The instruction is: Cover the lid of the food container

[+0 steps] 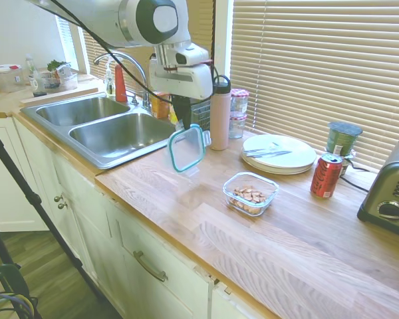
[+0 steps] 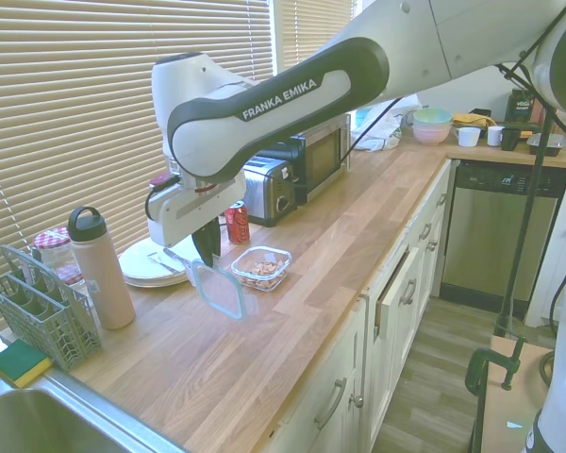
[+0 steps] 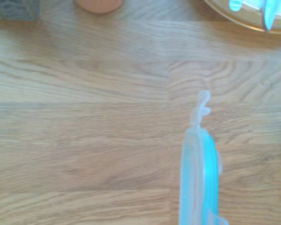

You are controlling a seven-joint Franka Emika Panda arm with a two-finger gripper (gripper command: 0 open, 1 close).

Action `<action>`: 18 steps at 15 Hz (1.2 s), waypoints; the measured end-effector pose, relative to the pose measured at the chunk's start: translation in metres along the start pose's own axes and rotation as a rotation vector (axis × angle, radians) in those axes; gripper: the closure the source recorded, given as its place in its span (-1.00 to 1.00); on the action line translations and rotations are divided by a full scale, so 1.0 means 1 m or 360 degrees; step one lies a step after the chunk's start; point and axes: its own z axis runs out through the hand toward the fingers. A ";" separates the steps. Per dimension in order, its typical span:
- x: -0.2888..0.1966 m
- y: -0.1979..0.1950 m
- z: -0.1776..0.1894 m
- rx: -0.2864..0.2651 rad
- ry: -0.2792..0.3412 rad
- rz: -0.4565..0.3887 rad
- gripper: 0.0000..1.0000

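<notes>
The hand point(image 1: 183, 123) pinches the lid point(image 1: 187, 149) by its upper edge, so it hangs on edge above the counter point(image 1: 206, 219). The food container point(image 1: 250, 193) sits open nearby — toward the toaster end — so the lid must travel that way and tip flat.

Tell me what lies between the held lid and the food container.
Nothing: in the first exterior view only bare wooden countertop separates the lid, hanging from the hand, from the food container. The second exterior view agrees.
</notes>
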 end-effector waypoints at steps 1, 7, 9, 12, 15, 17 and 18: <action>0.008 0.007 0.001 0.0003 -0.0007 0.0009 1.00; 0.040 0.036 0.000 0.0031 -0.0042 0.0043 1.00; 0.046 0.044 -0.003 0.0048 -0.0049 0.0053 1.00; 0.053 0.056 -0.005 0.0065 -0.0058 0.0069 1.00; 0.055 0.069 -0.007 0.0085 -0.0064 0.0083 1.00; 0.055 0.074 -0.010 0.0096 -0.0066 0.0090 1.00; 0.055 0.075 -0.011 0.0103 -0.0066 0.0093 1.00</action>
